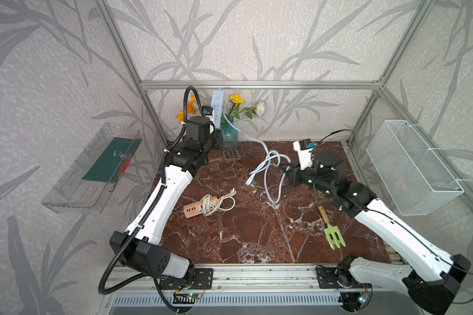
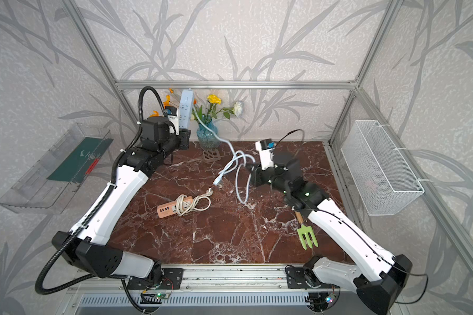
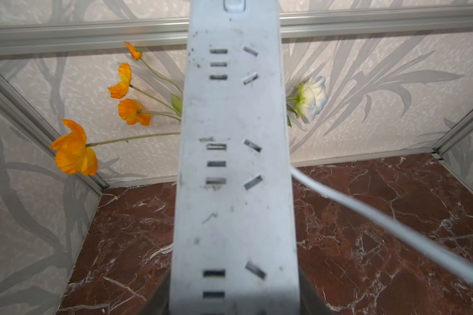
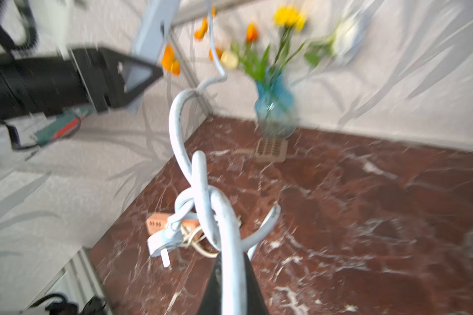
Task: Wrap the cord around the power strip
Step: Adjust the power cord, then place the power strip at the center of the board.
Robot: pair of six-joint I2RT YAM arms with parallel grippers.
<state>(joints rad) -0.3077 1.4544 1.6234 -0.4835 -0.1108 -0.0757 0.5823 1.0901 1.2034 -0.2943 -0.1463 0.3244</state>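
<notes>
The power strip (image 1: 217, 109) stands upright in my left gripper (image 1: 216, 132), its lower end pinched between the jaws. Its socket face is turned to the left wrist camera, where it (image 3: 232, 163) fills the middle of the view. The jaws are about half closed and clamped on the strip's body. The blue vase (image 1: 230, 136) of flowers sits just beside this gripper; I cannot tell whether the strip touches it.

The cord (image 1: 258, 140) comes out from behind the strip above the left gripper. It drops past the vase and runs across to my right gripper (image 1: 283, 166), which is well apart from the left one. The right jaws are drawn narrow and grip the cord. In the right wrist view the cord (image 4: 202, 177) rises between the dark fingers (image 4: 254, 291) and tangles into several loose loops just beyond the tips.

One long loop hangs below the right gripper toward the marble table (image 1: 243, 240); I cannot tell whether it rests there. The plug (image 1: 250, 182) dangles from the bundle, near the right gripper's tip and outside the jaws. The socket face shows no turn of cord across it.

On the table between the two arms, apart from both grippers, lies a peach strip (image 1: 200, 209) with a beige cord wound on it. A green garden fork (image 1: 332, 231) lies beside the right arm.
</notes>
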